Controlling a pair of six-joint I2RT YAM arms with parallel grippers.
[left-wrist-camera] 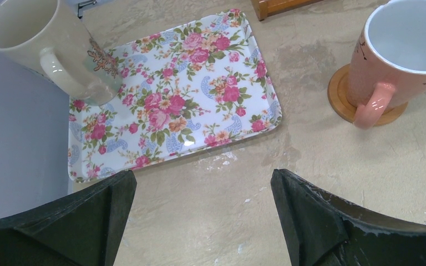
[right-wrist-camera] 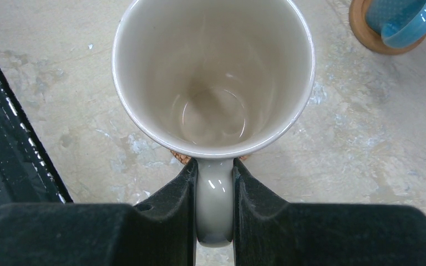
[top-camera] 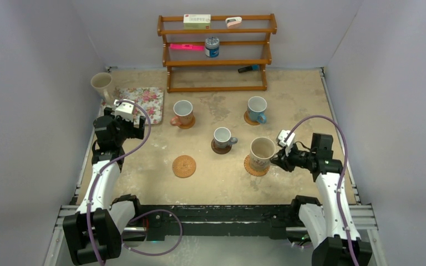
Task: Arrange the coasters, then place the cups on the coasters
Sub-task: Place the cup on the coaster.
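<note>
My right gripper (right-wrist-camera: pixel 214 166) is shut on the handle of a large cream cup (right-wrist-camera: pixel 213 72), which stands over a woven coaster (top-camera: pixel 253 168) at front right; a broad crescent of that coaster (right-wrist-camera: pixel 180 158) shows beside the cup. The left gripper (left-wrist-camera: pixel 202 177) is open and holds nothing, hovering over bare table just short of the floral tray (left-wrist-camera: pixel 177 94). A second cream cup (left-wrist-camera: pixel 44 44) stands at the tray's far left corner. The orange-pink cup (top-camera: pixel 183 112), the small grey-white cup (top-camera: pixel 222 137) and the blue cup (top-camera: pixel 257 108) each sit on a coaster. One woven coaster (top-camera: pixel 184 165) lies bare.
A wooden shelf rack (top-camera: pixel 216 52) stands at the back with a blue-and-silver tin (top-camera: pixel 212 47), a box and small items. White walls close in the table on the left, right and back. The black front rail (right-wrist-camera: pixel 11 144) runs near my right gripper.
</note>
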